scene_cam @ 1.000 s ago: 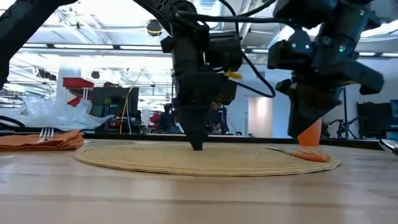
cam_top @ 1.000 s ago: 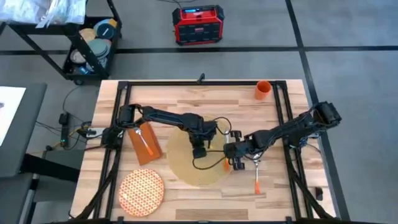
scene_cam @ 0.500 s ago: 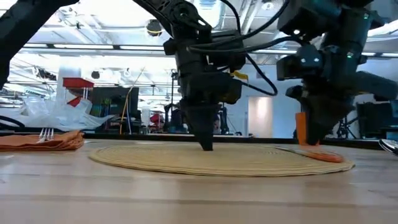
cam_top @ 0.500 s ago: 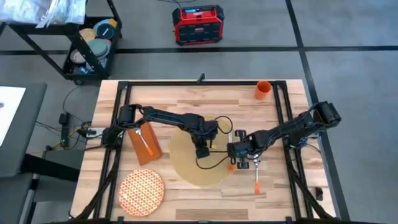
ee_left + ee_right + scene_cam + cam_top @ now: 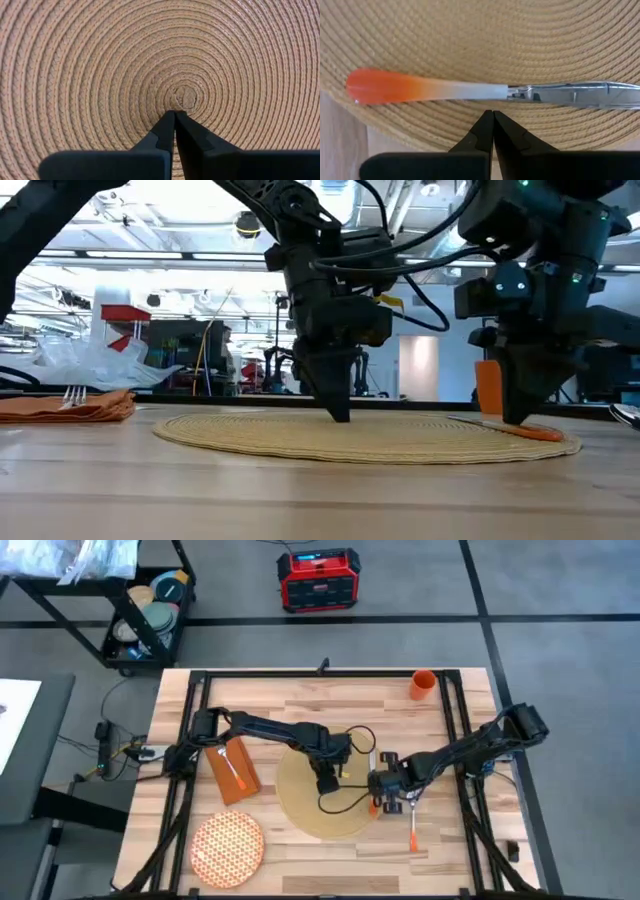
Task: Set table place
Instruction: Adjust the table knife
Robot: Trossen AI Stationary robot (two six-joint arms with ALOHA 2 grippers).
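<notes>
Placemat [image 5: 318,802]: I see left gripper [image 5: 174,116] pressed together at its centre; right gripper [image 5: 493,116] pressed together beside knife [image 5: 470,92] at its edge.

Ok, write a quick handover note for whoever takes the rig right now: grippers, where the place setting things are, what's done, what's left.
Left gripper: shut, tips pressed on the middle of the placemat.
Right gripper: shut, empty, down at the placemat's right edge beside an orange-handled utensil lying partly on the mat.
Second orange-handled utensil on the table, right of the mat.
Napkin with a fork on it, left of the mat.
Plate at the front left corner; cup at the back right.
Done: mat roughly central.
Left: plate onto the mat, then napkin, cutlery and cup around it.
</notes>
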